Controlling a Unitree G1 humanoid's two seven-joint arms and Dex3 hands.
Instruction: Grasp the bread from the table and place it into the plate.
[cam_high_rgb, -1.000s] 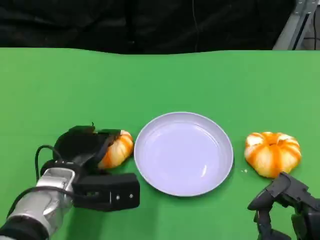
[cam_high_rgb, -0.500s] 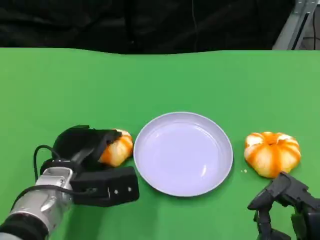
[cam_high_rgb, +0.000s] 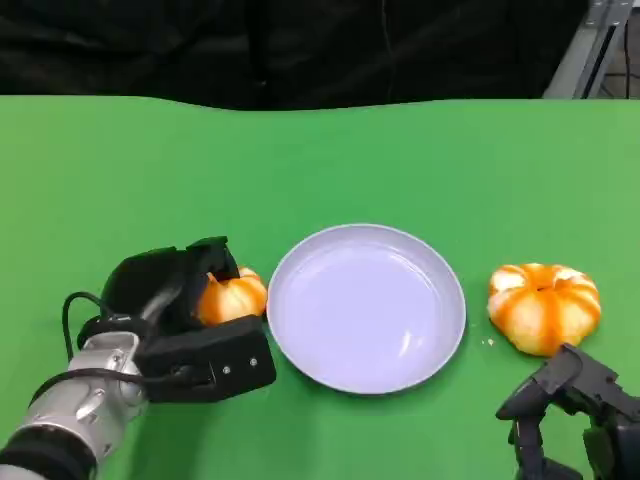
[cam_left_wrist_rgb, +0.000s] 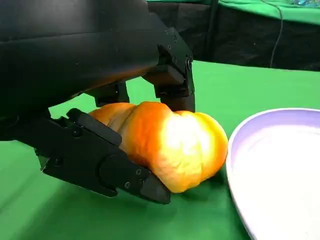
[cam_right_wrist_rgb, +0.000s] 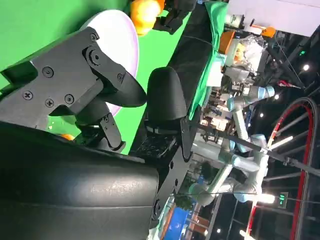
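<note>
The left robot hand (cam_high_rgb: 175, 300) grips the bread (cam_high_rgb: 232, 297), fingers (cam_left_wrist_rgb: 170, 75) over it and thumb under, just beside the plate (cam_high_rgb: 440, 340); it seems barely off the green worktop (cam_high_rgb: 320, 160). The right robot hand (cam_high_rgb: 570, 405) hangs shut, holding nothing.

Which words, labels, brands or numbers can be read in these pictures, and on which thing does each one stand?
None can be read.
The round lilac plate, both orange-and-white bread rolls, the green table and both black hands bear no writing.
Signs behind the table in the right wrist view are too blurred to read.
</note>
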